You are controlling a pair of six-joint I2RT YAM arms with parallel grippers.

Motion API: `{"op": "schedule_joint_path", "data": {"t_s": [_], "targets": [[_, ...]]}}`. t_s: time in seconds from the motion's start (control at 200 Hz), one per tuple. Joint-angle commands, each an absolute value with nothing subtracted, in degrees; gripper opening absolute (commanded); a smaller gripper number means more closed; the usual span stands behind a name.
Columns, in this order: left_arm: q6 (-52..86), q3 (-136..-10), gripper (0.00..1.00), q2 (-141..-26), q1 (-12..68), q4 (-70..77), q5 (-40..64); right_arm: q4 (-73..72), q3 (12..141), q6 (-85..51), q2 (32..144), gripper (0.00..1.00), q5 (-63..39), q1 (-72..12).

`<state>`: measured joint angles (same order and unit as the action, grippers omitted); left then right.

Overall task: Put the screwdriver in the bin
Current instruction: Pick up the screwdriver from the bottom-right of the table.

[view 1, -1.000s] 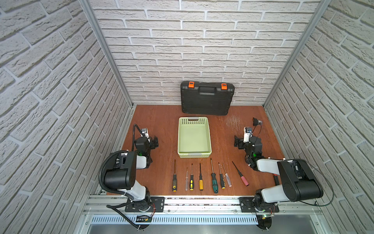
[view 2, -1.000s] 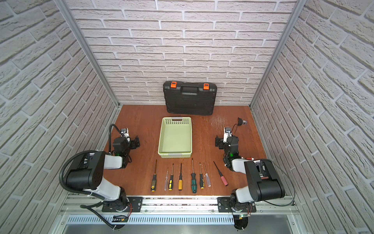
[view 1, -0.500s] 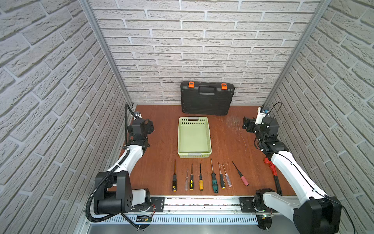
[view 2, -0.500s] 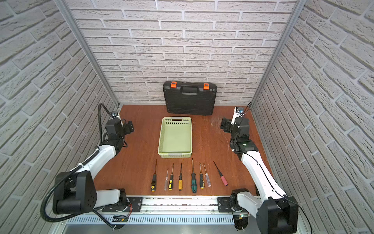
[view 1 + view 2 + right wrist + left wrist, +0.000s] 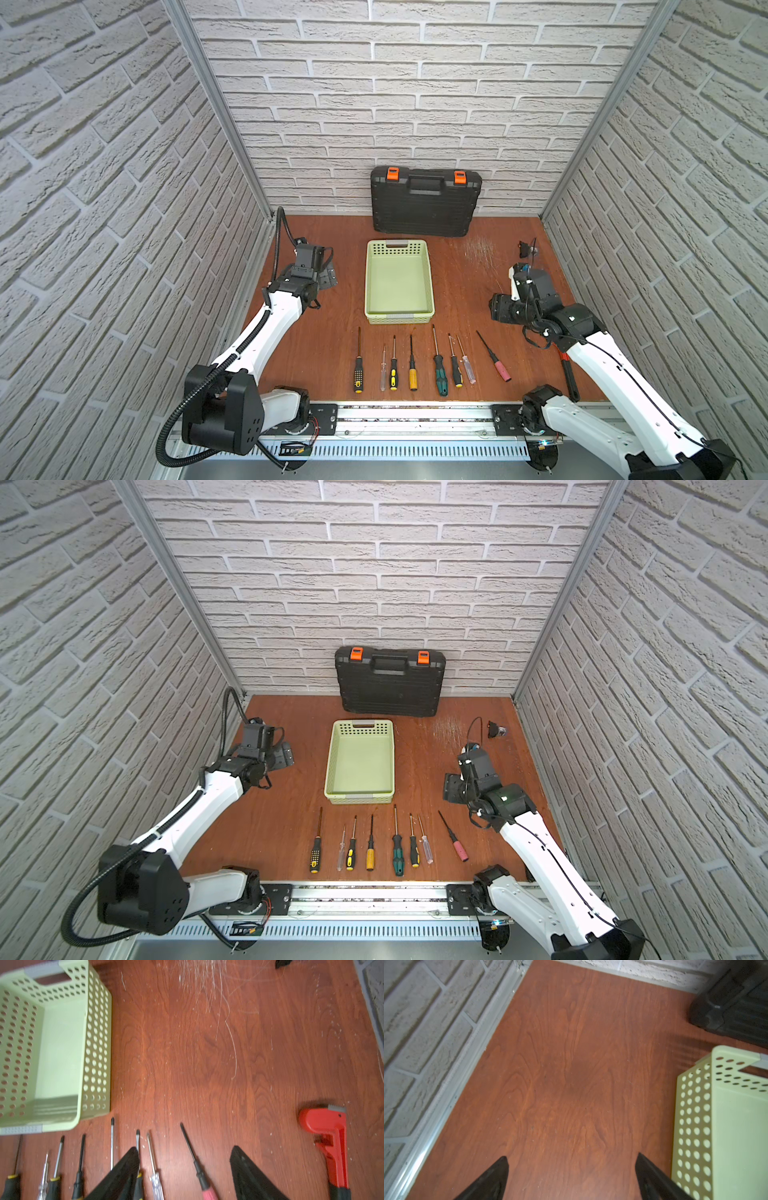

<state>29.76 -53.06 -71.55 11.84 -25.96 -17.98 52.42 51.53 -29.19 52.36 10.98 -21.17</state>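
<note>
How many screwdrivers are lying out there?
8, all in a row on the table before the bin, none inside. From the left arm's side: black-yellow, slim clear, small black-yellow, orange, green, another small black-yellow, stubby clear, pink. None looks hidden.

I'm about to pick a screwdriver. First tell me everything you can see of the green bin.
The bin is a pale green, plastic-looking rectangular basket with perforated walls, a slot handle at its far end and grey strips on both end rims. It stands upright and empty on the wooden table, apart from the toolcase behind and the screwdrivers in front. Nothing else touches it.
</note>
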Motion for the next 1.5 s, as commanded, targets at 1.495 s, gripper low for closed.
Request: {"op": "schedule_joint_path", "data": {"t_s": [1.495], "targets": [[32.7, -49.0, 0.96, -62.4, 9.6, -22.5, -5.5, 53.6, 37.9, -39.2, 74.2, 0.72, -2.1, -23.3]]}}
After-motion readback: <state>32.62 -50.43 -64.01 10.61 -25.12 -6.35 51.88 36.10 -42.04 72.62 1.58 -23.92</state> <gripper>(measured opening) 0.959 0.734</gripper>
